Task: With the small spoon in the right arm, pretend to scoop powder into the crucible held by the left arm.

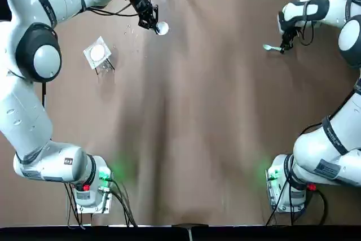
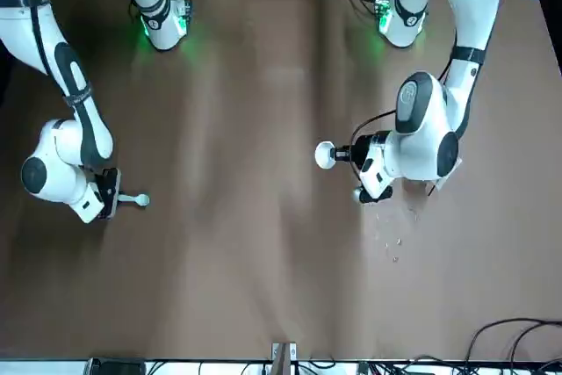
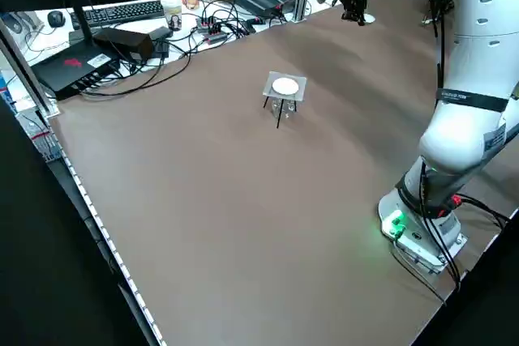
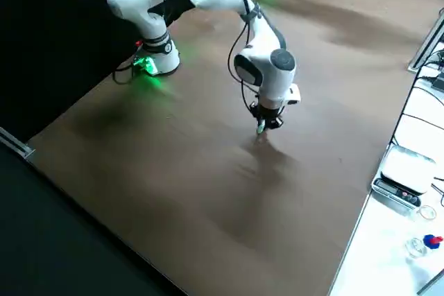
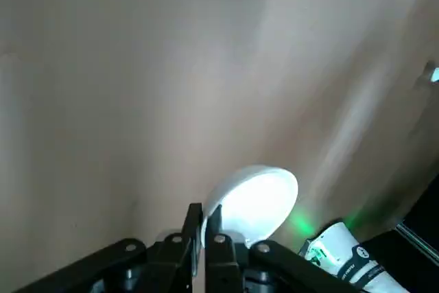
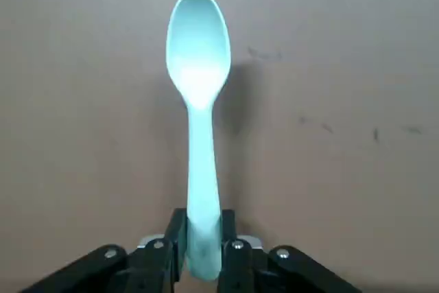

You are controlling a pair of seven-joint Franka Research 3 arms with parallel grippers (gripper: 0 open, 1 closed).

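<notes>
Left gripper (image 1: 149, 21) pinches the crucible (image 1: 162, 28) by its rim, slightly left of centre over the bench (image 1: 186, 117); right gripper (image 1: 286, 44) clamps the spoon (image 1: 272, 48), well apart. A hard spoon knock could twist the crucible loose.

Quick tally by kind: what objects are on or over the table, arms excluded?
spoon: 1, held by the right gripper
crucible: 1, held by the left gripper
small stand with white disc: 1, standing on the table
Total: 3
</notes>
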